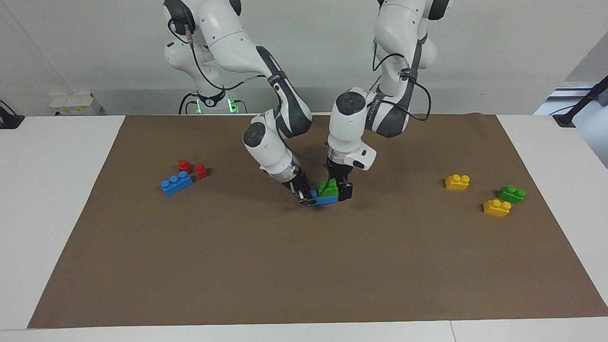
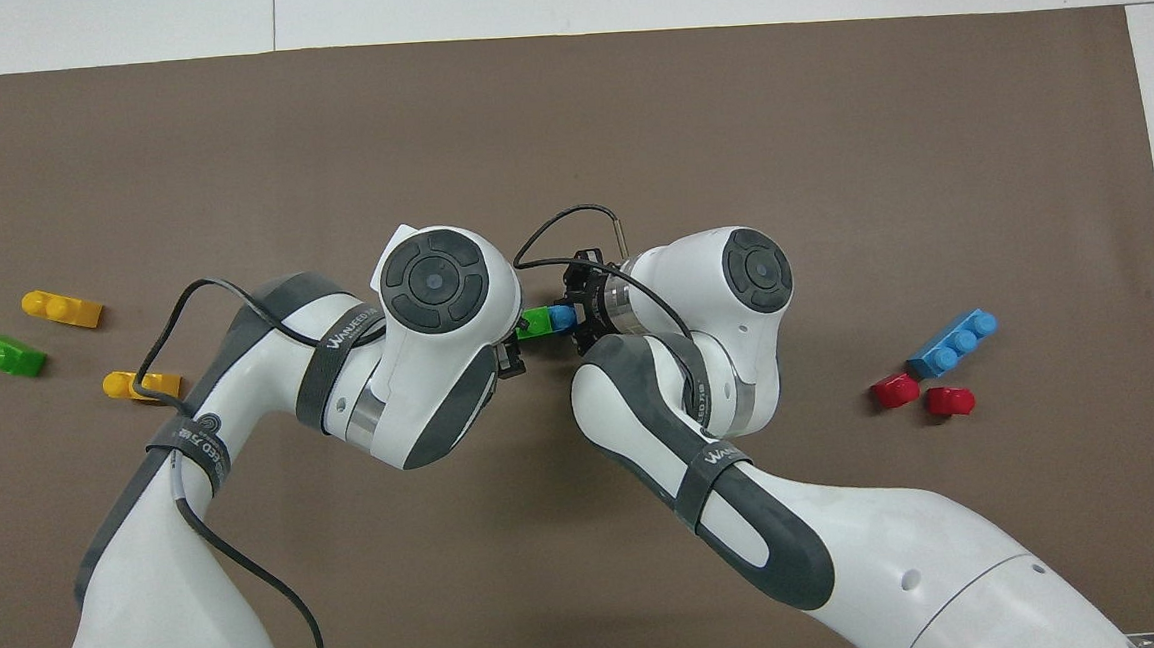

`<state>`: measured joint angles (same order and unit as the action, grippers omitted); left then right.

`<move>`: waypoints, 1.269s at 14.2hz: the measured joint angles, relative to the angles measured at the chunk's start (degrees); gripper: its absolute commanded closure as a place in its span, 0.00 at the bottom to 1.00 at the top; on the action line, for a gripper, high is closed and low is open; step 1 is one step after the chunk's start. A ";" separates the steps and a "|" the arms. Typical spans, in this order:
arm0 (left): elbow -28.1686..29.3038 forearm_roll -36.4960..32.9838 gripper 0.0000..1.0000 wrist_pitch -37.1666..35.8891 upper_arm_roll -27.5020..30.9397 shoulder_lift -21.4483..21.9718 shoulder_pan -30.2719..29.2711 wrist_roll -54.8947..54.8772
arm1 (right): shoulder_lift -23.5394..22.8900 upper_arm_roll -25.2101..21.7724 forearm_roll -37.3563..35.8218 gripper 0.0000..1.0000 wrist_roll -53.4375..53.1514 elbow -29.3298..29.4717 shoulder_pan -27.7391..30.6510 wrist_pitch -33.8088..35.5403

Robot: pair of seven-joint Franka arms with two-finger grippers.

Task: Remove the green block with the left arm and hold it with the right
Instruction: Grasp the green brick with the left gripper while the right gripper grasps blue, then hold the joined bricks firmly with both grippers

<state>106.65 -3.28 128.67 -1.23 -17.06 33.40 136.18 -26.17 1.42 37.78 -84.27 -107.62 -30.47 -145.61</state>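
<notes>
Both hands meet low over the middle of the brown mat [image 1: 294, 266] that covers the bench [image 1: 52, 190]. The left hand [image 1: 338, 189] points straight down and is wide open at the green block [image 1: 329, 188], one black finger showing at the block's end toward the left arm's side. That green block sits stacked on a blue brick [image 1: 326, 199], its two studs up, right between the two hands. The right hand [image 1: 306, 195] comes in at a slant from the right arm's side and grips the bare end of the same blue brick, its fingertips level with the brick and just beside the green block. In the overhead view the left hand [image 2: 511, 353] is mostly hidden under its own wrist, and only a sliver of the green block [image 2: 537, 322] and one blue stud [image 2: 561, 316] show between it and the right hand [image 2: 581, 314]. Well apart from the right hand, toward the right arm's end of the bench, lie a longer blue brick [image 1: 176, 183] and two small red pieces [image 1: 192, 168] just beside it, the red ones nearer the robots. Well apart from the left hand, toward the left arm's end, lie two yellow bricks [image 1: 457, 182] [image 1: 497, 207] and a darker green brick [image 1: 511, 194] close between them, all resting on the mat.
</notes>
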 measured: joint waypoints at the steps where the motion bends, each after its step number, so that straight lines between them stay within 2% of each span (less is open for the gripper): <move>1: 0.00 0.00 0.01 0.08 0.00 -0.05 0.09 0.20 | 0.00 0.00 0.00 1.00 0.00 0.00 0.00 0.00; 6: 0.10 -1.10 0.09 1.78 0.00 -0.73 0.33 1.79 | 0.00 0.00 0.00 1.00 0.00 0.00 0.00 0.00; 7: 0.12 -1.43 0.16 2.06 0.00 -0.98 0.35 2.13 | 0.00 -0.01 0.00 1.00 0.00 0.00 0.00 -0.02; 8: 0.13 -1.62 0.42 2.18 0.00 -1.18 0.39 2.28 | 0.00 -0.01 0.00 1.00 0.00 0.00 0.00 -0.04; 9: 0.17 -1.65 0.99 2.18 -0.01 -1.26 0.45 2.34 | -0.01 -0.04 0.00 1.00 0.00 0.01 0.00 -0.29; 18: 0.25 -3.56 1.00 2.05 -0.30 -1.04 1.31 1.96 | -0.48 -0.41 0.00 1.00 -0.02 0.60 0.02 -2.53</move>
<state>106.90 -6.84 130.73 -1.53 -18.10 34.71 138.14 -26.65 1.01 37.79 -84.29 -107.01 -30.44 -148.14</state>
